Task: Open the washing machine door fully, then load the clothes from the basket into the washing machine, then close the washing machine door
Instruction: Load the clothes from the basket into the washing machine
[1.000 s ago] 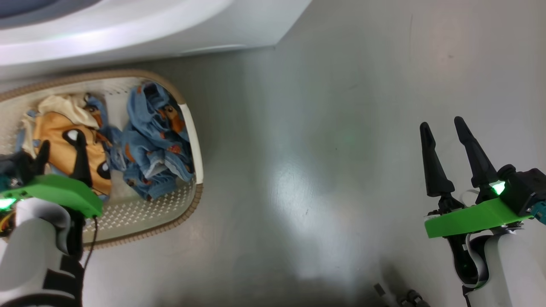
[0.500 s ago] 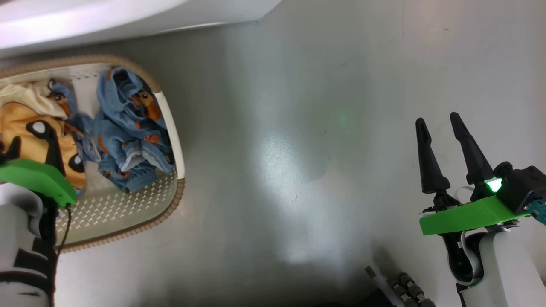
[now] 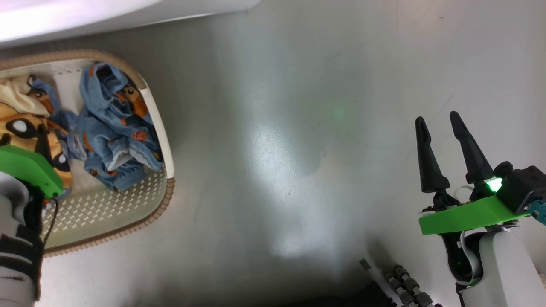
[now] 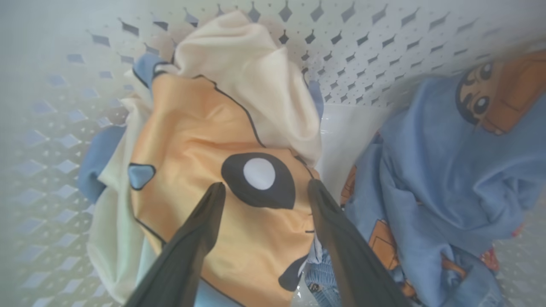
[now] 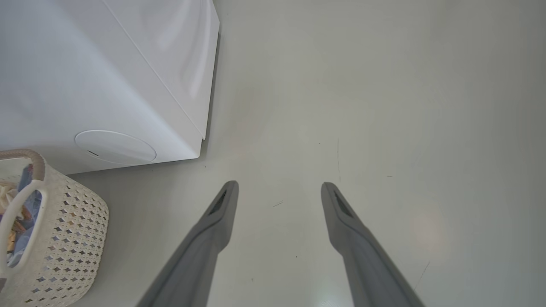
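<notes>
The cream perforated basket [image 3: 158, 204] stands on the floor at the left, just in front of the white washing machine [image 3: 106, 13]. In it lie the clothes: an orange and cream garment [image 4: 192, 140] with black dots and a light blue one [image 3: 111, 140] with orange prints. My left gripper [image 4: 265, 185] hangs open inside the basket, its fingers straddling a black dot on the orange garment and holding nothing. My right gripper [image 3: 437, 118] is open and empty over bare floor far to the right. The washing machine door is out of view.
The right wrist view shows the washing machine's [image 5: 85, 64] lower corner with a round white cover [image 5: 115, 146], and the basket [image 5: 72, 230] with a white handle [image 5: 17, 213] beside it. Grey floor [image 3: 298, 149] lies between the grippers. Dark parts of my base [image 3: 401, 285] show at the bottom.
The head camera has turned, so the basket and machine have slid left and up in the picture. Both grippers stay open; the left one remains over the orange garment.
</notes>
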